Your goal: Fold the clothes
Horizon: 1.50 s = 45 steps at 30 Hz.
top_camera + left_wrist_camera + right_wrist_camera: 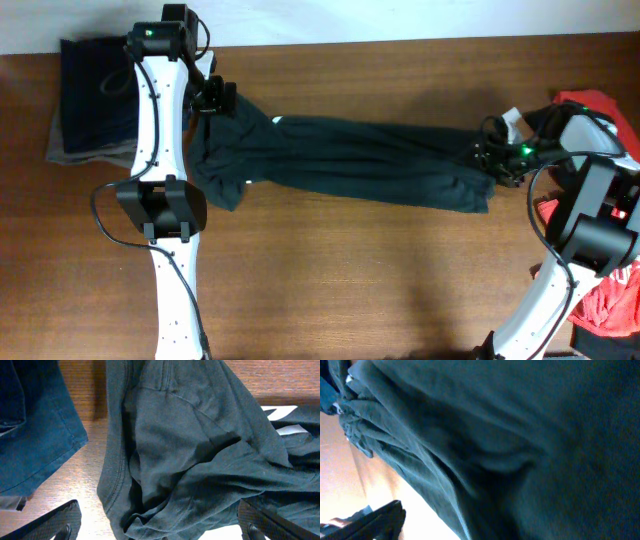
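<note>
A dark green garment (350, 160) lies drawn out long across the wooden table (350, 290), from about 10 o'clock near the left arm to about 3 o'clock near the right arm. Its bunched, wider end sits at the 9 to 10 o'clock side and its narrower end at the 3 o'clock side.

The left gripper (213, 97) hangs over the bunched end at 10 o'clock. In the left wrist view its two fingers (55, 522) stand wide apart at the lower corners, with rumpled cloth lying below and between them; they grip nothing.

The right gripper (497, 158) is at the garment's 3 o'clock end. The right wrist view is almost filled by dark cloth close to the lens, and only one finger (380, 520) shows, at 7 o'clock, but these jaws are not yet closed on the cloth.

A stack of folded dark blue clothes (90, 95) rests at the far 10 o'clock corner, just beside the left gripper. Red clothes (590, 102) lie at the 3 o'clock edge, and more red cloth (612, 300) at 4 o'clock
</note>
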Tool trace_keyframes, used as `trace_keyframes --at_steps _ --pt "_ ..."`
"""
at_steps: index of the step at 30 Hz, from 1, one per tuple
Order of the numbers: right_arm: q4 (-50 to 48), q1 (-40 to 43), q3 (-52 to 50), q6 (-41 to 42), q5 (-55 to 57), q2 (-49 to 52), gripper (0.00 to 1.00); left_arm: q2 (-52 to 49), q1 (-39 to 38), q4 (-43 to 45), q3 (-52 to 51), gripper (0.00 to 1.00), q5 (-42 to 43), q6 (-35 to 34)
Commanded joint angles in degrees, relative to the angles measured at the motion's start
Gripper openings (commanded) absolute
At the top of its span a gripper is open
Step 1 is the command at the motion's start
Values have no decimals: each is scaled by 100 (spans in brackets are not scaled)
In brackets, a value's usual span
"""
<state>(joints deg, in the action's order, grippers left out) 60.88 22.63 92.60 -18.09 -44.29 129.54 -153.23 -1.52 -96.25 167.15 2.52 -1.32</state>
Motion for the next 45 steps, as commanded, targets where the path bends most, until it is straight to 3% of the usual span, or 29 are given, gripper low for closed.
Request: trace_keyframes --at_steps 1,4,7,11,15,22,26,42,44,45 --pt "-334 -278 -448 634 1246 691 85 153 17 -20 72 99 -42 4" --pt "-437 -273 -442 815 1307 691 46 153 17 -24 72 99 -44 4" --pt "-437 -264 -442 817 1346 691 23 153 17 -22 72 99 -44 4" --pt "-409 -234 -356 1099 1799 691 4 153 17 -22 72 99 -42 4" --pt "-57 -151 83 1338 2538 688 4 153 17 -22 72 99 -44 4" --pt "1349 -162 1816 1808 4454 688 4 153 17 -22 72 99 -42 4" --pt "1799 -304 2437 1904 4909 688 4 153 17 -22 74 99 -42 4" --pt "2149 -2057 2566 2229 6046 686 4 153 17 0 72 99 -42 4" --pt "2184 -2288 2566 2378 6041 686 10 153 17 -2 72 99 -42 4" --pt "2186 -2535 2566 2468 6037 686 22 153 17 -4 72 99 -42 4"
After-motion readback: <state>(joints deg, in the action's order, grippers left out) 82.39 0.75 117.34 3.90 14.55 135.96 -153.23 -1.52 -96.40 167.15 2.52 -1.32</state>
